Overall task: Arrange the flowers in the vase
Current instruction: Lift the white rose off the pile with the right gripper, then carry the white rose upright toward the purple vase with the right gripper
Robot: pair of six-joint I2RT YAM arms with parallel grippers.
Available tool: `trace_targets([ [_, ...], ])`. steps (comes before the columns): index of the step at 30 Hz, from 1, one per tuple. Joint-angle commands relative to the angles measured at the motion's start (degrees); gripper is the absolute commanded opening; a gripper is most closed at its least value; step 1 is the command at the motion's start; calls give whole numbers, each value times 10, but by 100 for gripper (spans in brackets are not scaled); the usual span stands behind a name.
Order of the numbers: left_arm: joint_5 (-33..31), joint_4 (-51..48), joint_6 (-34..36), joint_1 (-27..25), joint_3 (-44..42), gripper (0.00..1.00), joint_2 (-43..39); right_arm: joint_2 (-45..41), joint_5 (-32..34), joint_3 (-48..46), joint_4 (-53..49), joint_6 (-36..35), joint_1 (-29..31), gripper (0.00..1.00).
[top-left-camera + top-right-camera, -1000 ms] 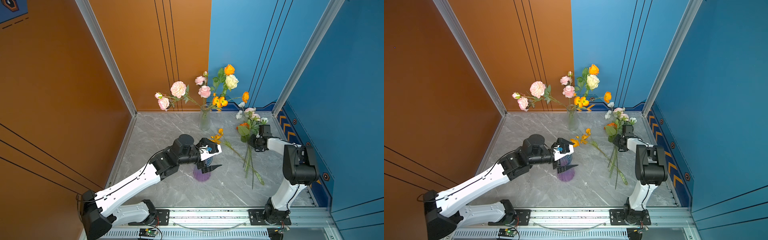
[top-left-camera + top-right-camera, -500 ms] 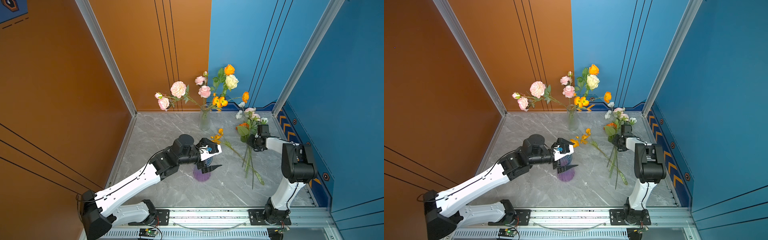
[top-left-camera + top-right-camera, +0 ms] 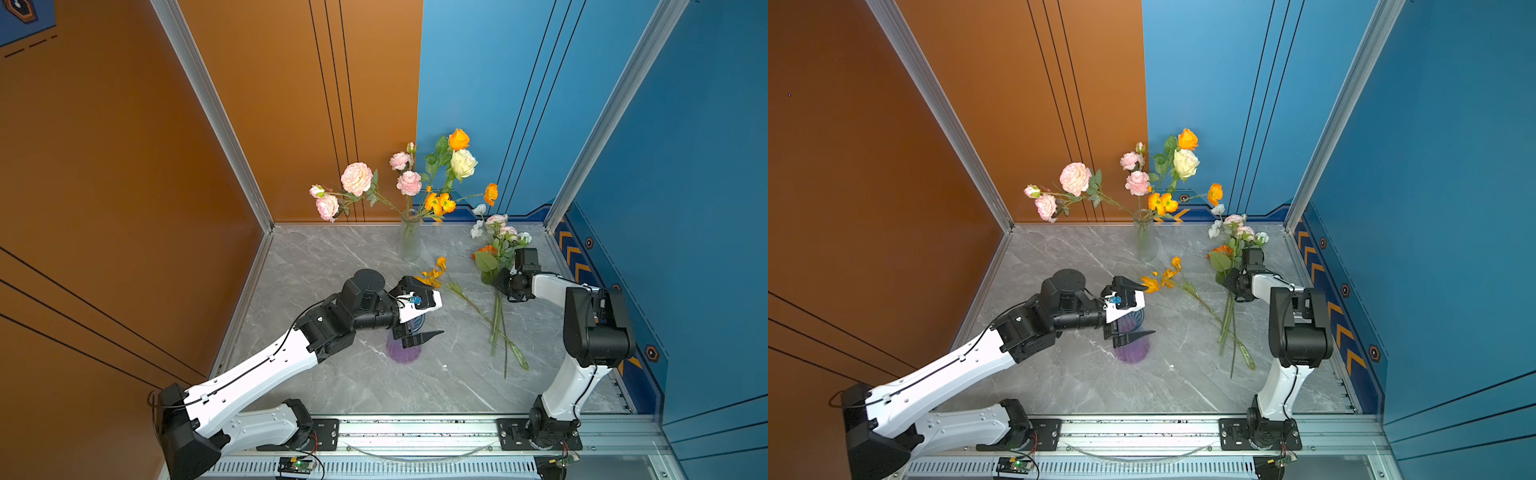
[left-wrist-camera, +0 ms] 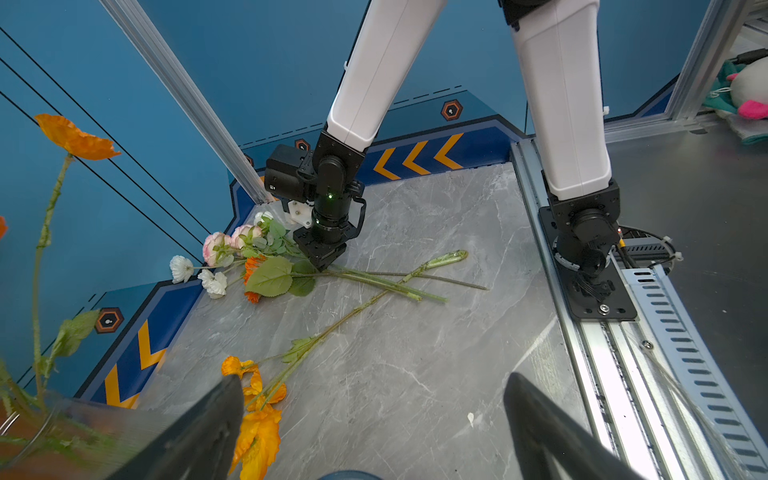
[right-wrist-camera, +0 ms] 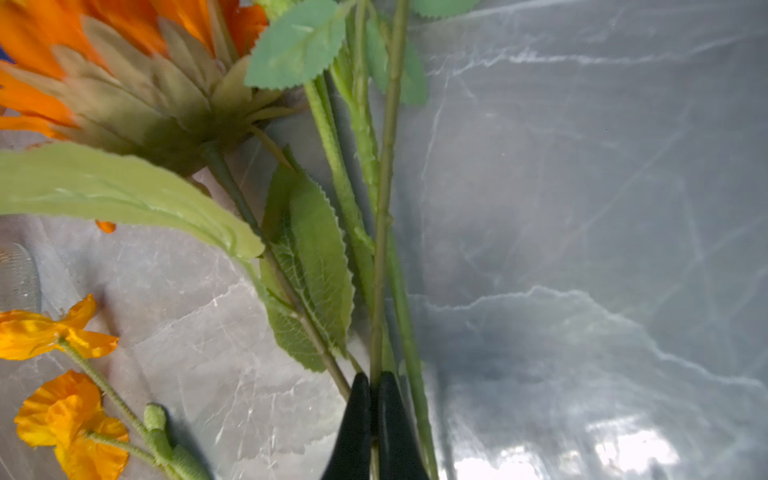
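On the grey marble table [image 3: 332,270] a clear glass vase [image 3: 409,239] stands near the back wall. Pink, cream and orange flowers [image 3: 356,178] stand in it, much taller than the vase itself. The other flowers are in no vase. A small bunch [image 3: 484,262] lies at the right side with its blooms toward the back corner. A yellow-orange poppy stem [image 3: 434,274] lies diagonally on the table and crosses the lower stems of the bunch.

A purple vase [image 3: 401,353] stands in the middle of the table. The left gripper [image 3: 432,307] hangs over it with the jaws wide apart and nothing between them. In both top views the wrist covers a large part of the vase mouth. The right gripper [image 3: 500,286] is low on the bunch, just below its large leaves, and from above its fingertips are hard to see.

The right wrist view shows what the top views cannot. The two black fingers [image 5: 357,415] are pressed together on one thin stem [image 5: 384,166], while thicker stems and an orange bloom [image 5: 83,62] lie just beside it.

The left wrist view shows the poppy blooms next to one open finger [image 4: 208,424]. It also shows a white and pink soft toy [image 4: 748,91] outside the metal frame.
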Motion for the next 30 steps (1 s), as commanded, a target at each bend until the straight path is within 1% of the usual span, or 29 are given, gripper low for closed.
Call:
trace_targets([
  [1, 21, -1, 11, -5, -1, 98, -24, -76, 21, 1, -38, -1, 11, 0],
  [9, 6, -8, 27, -5, -3, 98, -72, -210, 38, -12, -114, 1, 18, 0],
  [10, 1, -34, 29, -6, -2, 98, -80, -231, 40, -18, -121, 1, 19, 0],
  [12, -15, -53, 29, -9, -3, 98, -103, -273, 53, -27, -138, 1, 25, 0],
  [13, -28, -61, 29, -12, -8, 98, -121, -297, 60, -32, -146, -1, 26, 0],
  [15, -51, -70, 25, -16, -42, 98, -160, -343, 64, -46, -150, -6, 29, 0],
  [19, -95, -74, -12, -18, -107, 98, -253, -440, 87, -69, -148, -22, 48, 0],
  [22, -110, -75, -45, -22, -145, 98, -311, -513, 118, -91, -114, -32, 87, 0],
  [24, -126, -78, -49, -33, -157, 98, -338, -553, 134, -107, -74, -41, 124, 0],
  [27, -146, -96, -48, -38, -163, 98, -360, -598, 156, -124, 6, -73, 206, 0],
  [30, -158, -120, -48, -37, -163, 98, -370, -629, 171, -153, 128, -109, 285, 0],
])
